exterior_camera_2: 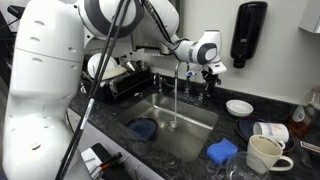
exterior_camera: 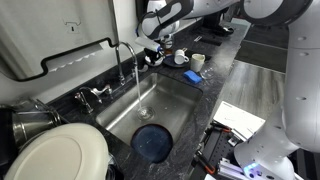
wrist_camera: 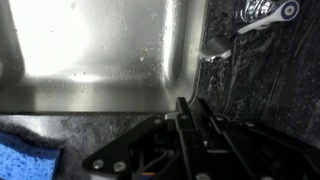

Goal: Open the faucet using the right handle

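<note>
The tall chrome gooseneck faucet (exterior_camera: 124, 52) stands behind the steel sink (exterior_camera: 175, 100) and shows in both exterior views (exterior_camera_2: 180, 66). A thin stream of water falls from its spout into the basin. My gripper (exterior_camera: 153, 52) hangs just beside the faucet's base on the right, above the counter (exterior_camera_2: 211, 68). In the wrist view its fingers (wrist_camera: 190, 108) are nearly closed with a small gap between them. The right handle (wrist_camera: 264, 18), a small chrome lever, lies on the dark counter at the top right of the wrist view, apart from the fingertips.
A blue disc (exterior_camera: 152, 142) lies in the basin. A blue sponge (exterior_camera_2: 222, 151) and mugs (exterior_camera_2: 262, 153) sit on the counter beside the sink, with a white bowl (exterior_camera_2: 239, 107) behind. A white plate (exterior_camera: 55, 155) and a pot stand on the other side.
</note>
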